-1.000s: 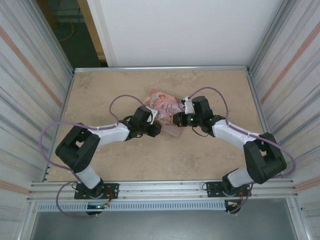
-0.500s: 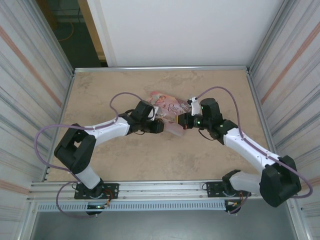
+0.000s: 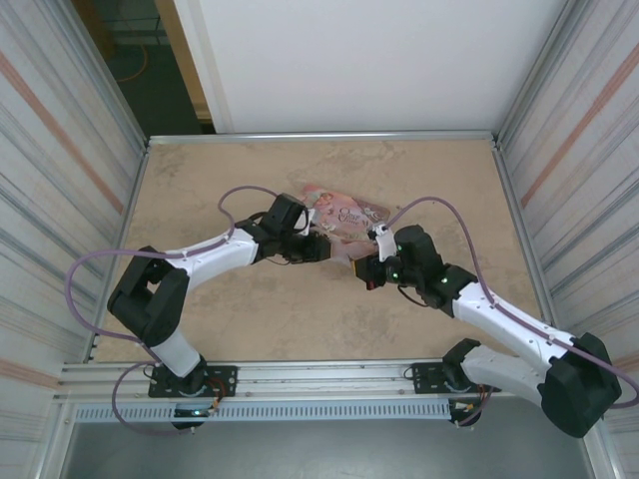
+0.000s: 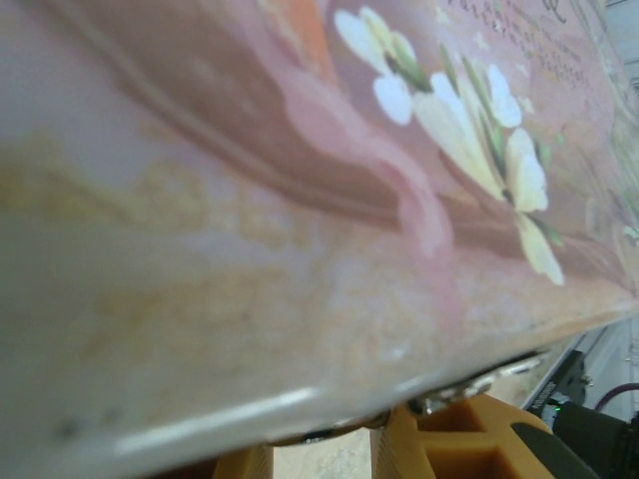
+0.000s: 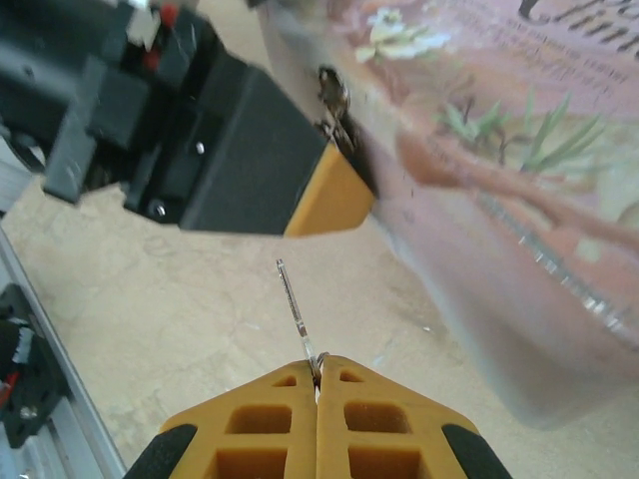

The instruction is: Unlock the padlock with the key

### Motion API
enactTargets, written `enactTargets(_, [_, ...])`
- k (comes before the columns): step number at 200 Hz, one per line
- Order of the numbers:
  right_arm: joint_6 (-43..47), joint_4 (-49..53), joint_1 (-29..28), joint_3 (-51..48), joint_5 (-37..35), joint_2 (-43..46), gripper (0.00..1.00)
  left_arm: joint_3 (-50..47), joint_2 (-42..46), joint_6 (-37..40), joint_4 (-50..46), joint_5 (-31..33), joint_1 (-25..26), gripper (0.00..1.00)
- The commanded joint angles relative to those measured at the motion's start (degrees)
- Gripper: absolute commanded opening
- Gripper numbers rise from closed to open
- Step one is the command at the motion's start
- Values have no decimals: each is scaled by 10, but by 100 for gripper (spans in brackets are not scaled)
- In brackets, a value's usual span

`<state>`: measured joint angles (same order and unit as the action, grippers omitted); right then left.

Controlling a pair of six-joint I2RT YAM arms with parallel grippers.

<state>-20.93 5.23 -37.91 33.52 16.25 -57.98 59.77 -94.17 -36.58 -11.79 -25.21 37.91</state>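
My right gripper (image 5: pixel 318 361) is shut on the key (image 5: pixel 295 304), a thin metal blade pointing up and away from its orange fingertips. The key tip hangs over bare table, short of the left arm's orange finger (image 5: pixel 329 195). A silvery piece of the padlock (image 5: pixel 333 98) pokes up beside that finger, against the side of the pink tin (image 5: pixel 499 180). Its blue body is hidden. My left gripper (image 4: pixel 319 454) sits under the tin's edge with shiny metal (image 4: pixel 464 387) at its fingertips. From above, the left gripper (image 3: pixel 313 249) and the right gripper (image 3: pixel 365 271) face each other.
The pink illustrated tin (image 3: pixel 339 212) lies mid-table, partly lifted at its near side by the left arm. Metal rails (image 3: pixel 319 377) run along the near edge and corrugated walls close both sides. Bare tabletop (image 3: pixel 300 319) lies in front of the grippers.
My right gripper has drawn back toward the near edge with the key, away from the tin. The left gripper has stayed at the tin, shifting only slightly.
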Motion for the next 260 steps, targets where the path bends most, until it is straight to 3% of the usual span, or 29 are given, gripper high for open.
enactTargets(1, [27,-21,-18,-19,-37,11,0,28,20,-25,16,-45,-6,5])
enactTargets(91, [56,-88,-66,-51,-80,-21,0,40,6,-58,12,-98,-17,4])
enactTargets(260, [71,-184,-62,-51,-107,-104,0,48,1,-63,9,-121,-17,3])
